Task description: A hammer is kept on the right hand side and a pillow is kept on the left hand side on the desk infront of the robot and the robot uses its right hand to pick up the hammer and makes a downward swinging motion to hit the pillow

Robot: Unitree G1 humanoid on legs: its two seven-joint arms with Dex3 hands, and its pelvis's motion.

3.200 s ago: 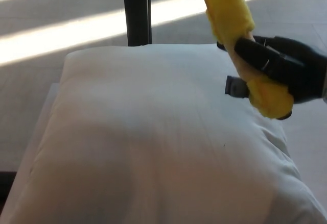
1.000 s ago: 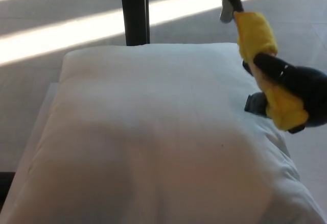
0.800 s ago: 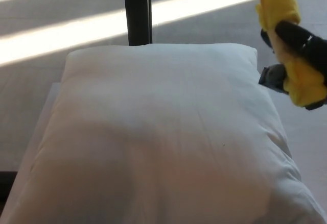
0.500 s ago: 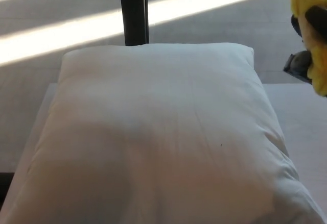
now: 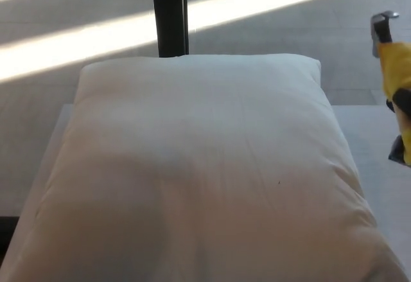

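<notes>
I see the white pillow (image 5: 199, 166) covering most of the desk (image 5: 376, 141), with nothing touching it. At the far right edge my right hand (image 5: 402, 124) is mostly cut off by the frame, its black fingers wrapped around the yellow-handled hammer (image 5: 392, 57), whose metal head points up, clear of the pillow's right side. My left hand doesn't show.

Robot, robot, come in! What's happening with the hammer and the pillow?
Right hand shut on hammer at far right edge, head up. Left hand not in view. Pillow flat on desk, hammer beside it, not touching. Nothing in the way.
</notes>
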